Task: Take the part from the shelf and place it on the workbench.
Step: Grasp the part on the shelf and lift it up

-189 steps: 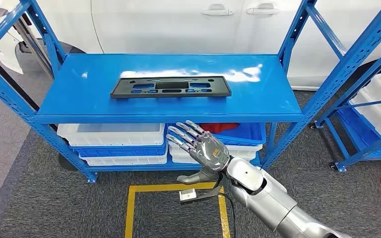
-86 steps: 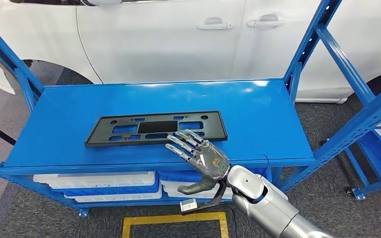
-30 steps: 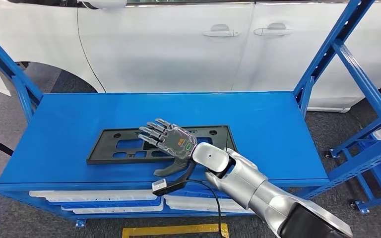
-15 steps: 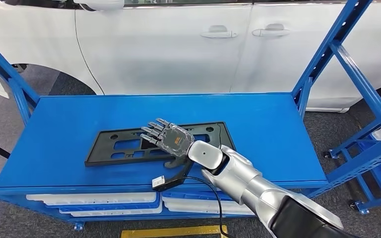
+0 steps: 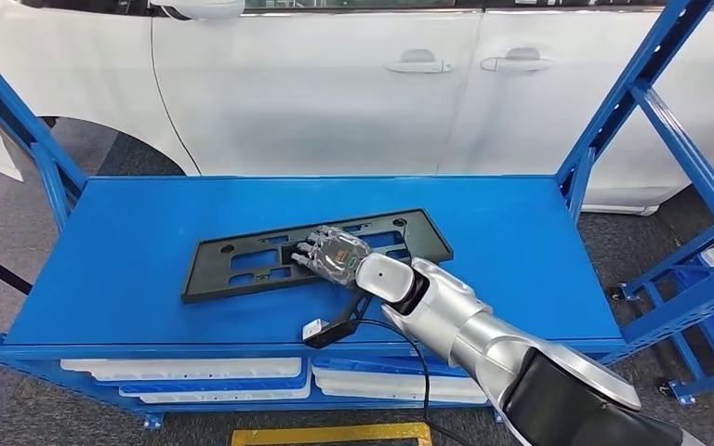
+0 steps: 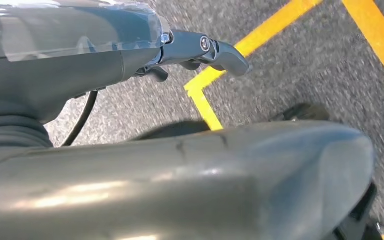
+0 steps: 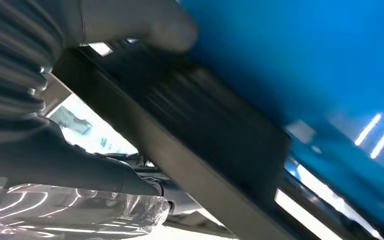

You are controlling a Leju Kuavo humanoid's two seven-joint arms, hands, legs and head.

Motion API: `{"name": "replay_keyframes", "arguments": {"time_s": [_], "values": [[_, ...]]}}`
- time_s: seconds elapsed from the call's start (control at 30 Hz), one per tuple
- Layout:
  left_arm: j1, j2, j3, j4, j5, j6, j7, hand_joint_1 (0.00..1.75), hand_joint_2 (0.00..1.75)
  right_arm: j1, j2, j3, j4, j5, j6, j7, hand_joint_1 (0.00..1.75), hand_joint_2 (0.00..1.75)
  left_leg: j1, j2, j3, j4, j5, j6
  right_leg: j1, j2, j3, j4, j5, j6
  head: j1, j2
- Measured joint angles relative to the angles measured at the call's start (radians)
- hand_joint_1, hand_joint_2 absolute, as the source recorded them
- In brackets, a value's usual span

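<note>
On the blue shelf [image 5: 130, 279] in front of you, the black part [image 5: 242, 269] lies flat near the middle, one end angled toward the white car [image 5: 335, 84]. Your right arm reaches in low from the lower right, and the right hand [image 5: 333, 257] rests palm-down on the part's centre with fingers [image 5: 305, 257] curled; the right wrist view shows the thumb [image 7: 145, 22] against the part's edge [image 7: 190, 135], gripping it. Your left hand [image 6: 130, 55] hangs over the floor, its fingers' state unclear.

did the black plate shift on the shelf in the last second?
Yes. The black plate has turned on the blue shelf: its right end swung toward the shelf's back edge, with the right hand on it.
</note>
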Motion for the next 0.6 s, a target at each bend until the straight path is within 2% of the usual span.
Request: {"name": "replay_keyframes", "arguments": {"time_s": [0.07, 0.13, 0.17, 0.23, 0.27, 0.3, 0.33, 0.4, 0.43, 0.47, 0.53, 0.6], "values": [[0.0, 0.0, 0.0, 0.0, 0.001, 0.0, -0.001, 0.0, 0.0, -0.008, 0.0, 0.003, 0.008, -0.006, 0.006, 0.0, 1.75, 1.75, 0.0, 0.001, -0.001, -0.002, 0.001, -0.011, -0.001, 0.001, 0.0, -0.005, 0.005, -0.006, 0.0, 0.0], [0.0, 0.0, 0.001, 0.0, 0.001, 0.0, -0.001, 0.0, 0.0, -0.016, 0.0, 0.005, 0.015, -0.012, 0.012, 0.0, 1.75, 1.75, 0.0, 0.003, -0.01, 0.024, -0.02, -0.022, -0.007, 0.0, 0.006, -0.017, 0.011, -0.016, 0.0, 0.0], [0.0, 0.001, 0.001, 0.0, 0.001, 0.0, -0.002, 0.0, 0.0, -0.018, 0.0, 0.005, 0.018, -0.016, 0.014, -0.001, 1.75, 1.75, 0.001, 0.003, -0.028, 0.065, -0.045, -0.026, -0.011, -0.001, 0.009, -0.022, 0.014, -0.02, 0.0, 0.0], [0.001, 0.001, 0.001, 0.0, 0.001, -0.001, -0.002, 0.0, 0.0, -0.019, 0.0, 0.006, 0.022, -0.03, 0.015, -0.002, 1.75, 1.75, 0.006, 0.004, -0.086, 0.192, -0.108, -0.034, -0.01, -0.002, 0.01, -0.023, 0.014, -0.024, 0.0, 0.0], [0.001, 0.001, 0.001, 0.0, 0.0, -0.001, -0.002, 0.0, 0.0, -0.019, -0.001, 0.006, 0.023, -0.04, 0.014, -0.002, 1.75, 1.75, 0.008, 0.004, -0.113, 0.248, -0.128, -0.037, -0.009, -0.002, 0.009, -0.022, 0.014, -0.024, 0.0, 0.0], [0.001, 0.002, 0.001, 0.0, 0.0, -0.001, -0.002, 0.0, 0.0, -0.018, -0.001, 0.006, 0.023, -0.051, 0.012, -0.002, 1.75, 1.75, 0.01, 0.004, -0.126, 0.274, -0.129, -0.04, -0.01, -0.001, 0.009, -0.02, 0.013, -0.023, 0.0, 0.0], [0.001, 0.002, 0.001, 0.0, -0.001, -0.001, -0.001, 0.0, 0.0, -0.017, -0.002, 0.003, 0.023, -0.066, 0.008, -0.003, 1.75, 1.75, 0.012, 0.004, -0.12, 0.262, -0.112, -0.041, -0.01, -0.001, 0.008, -0.018, 0.011, -0.022, 0.0, 0.0], [0.0, 0.003, 0.001, 0.0, -0.003, 0.0, 0.0, 0.0, 0.0, -0.011, -0.004, -0.009, 0.017, -0.104, -0.004, -0.006, 1.75, 1.75, 0.015, 0.004, -0.063, 0.141, -0.045, -0.041, -0.011, 0.001, 0.009, -0.011, 0.006, -0.016, 0.0, 0.0], [-0.001, 0.003, 0.001, 0.0, -0.004, 0.002, 0.001, 0.0, 0.0, -0.006, -0.007, -0.019, 0.009, -0.125, -0.012, -0.008, 1.75, 1.75, 0.015, 0.004, -0.032, 0.076, -0.022, -0.039, -0.01, 0.002, 0.007, -0.005, 0.002, -0.011, 0.0, 0.0], [-0.002, 0.003, 0.001, 0.0, -0.004, 0.005, 0.002, 0.0, 0.0, -0.001, -0.012, -0.03, -0.004, -0.145, -0.021, -0.01, 1.75, 1.75, 0.014, 0.004, -0.011, 0.033, -0.008, -0.035, -0.008, 0.003, 0.004, -0.002, 0.0, -0.006, 0.0, 0.0], [-0.003, 0.003, 0.001, 0.0, -0.005, 0.011, 0.004, 0.0, 0.0, 0.015, -0.027, -0.055, -0.043, -0.186, -0.042, -0.021, 1.75, 1.75, 0.01, 0.002, -0.004, 0.012, -0.009, -0.023, -0.005, 0.004, -0.002, 0.002, 0.0, 0.004, 0.0, 0.0], [-0.003, 0.003, -0.001, 0.0, -0.006, 0.016, 0.005, 0.0, 0.87, 0.034, -0.046, -0.089, -0.1, -0.239, -0.06, -0.05, 1.75, 1.75, 0.011, 0.001, -0.005, 0.01, -0.005, -0.01, -0.008, 0.004, -0.003, 0.005, -0.004, 0.014, 0.0, 0.0]]}}
